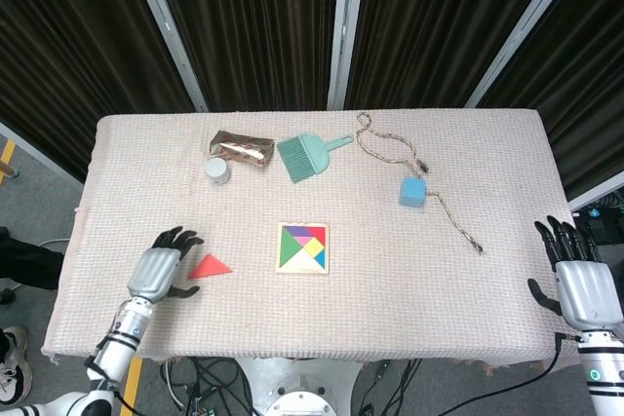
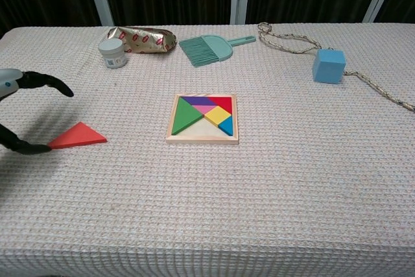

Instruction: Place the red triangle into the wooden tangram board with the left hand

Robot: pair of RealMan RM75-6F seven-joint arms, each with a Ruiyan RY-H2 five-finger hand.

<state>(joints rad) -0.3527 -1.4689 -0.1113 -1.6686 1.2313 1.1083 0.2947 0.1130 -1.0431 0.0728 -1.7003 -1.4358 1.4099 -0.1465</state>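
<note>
The red triangle (image 1: 210, 266) (image 2: 77, 135) lies flat on the cloth, left of the wooden tangram board (image 1: 303, 247) (image 2: 202, 119). Coloured pieces fill most of the board, and bare wood shows along its near side. My left hand (image 1: 156, 272) (image 2: 24, 109) hovers just left of the triangle, empty, with fingers spread apart; its thumb tip is close to the triangle's left corner. My right hand (image 1: 579, 281) is off the table's right edge, fingers apart and empty; the chest view does not show it.
Along the far side sit a small white jar (image 1: 217, 170), a shiny foil packet (image 1: 242, 149), a teal brush (image 1: 307, 155), a coiled rope (image 1: 390, 148) and a blue cube (image 1: 412, 191). The rope trails toward the right edge.
</note>
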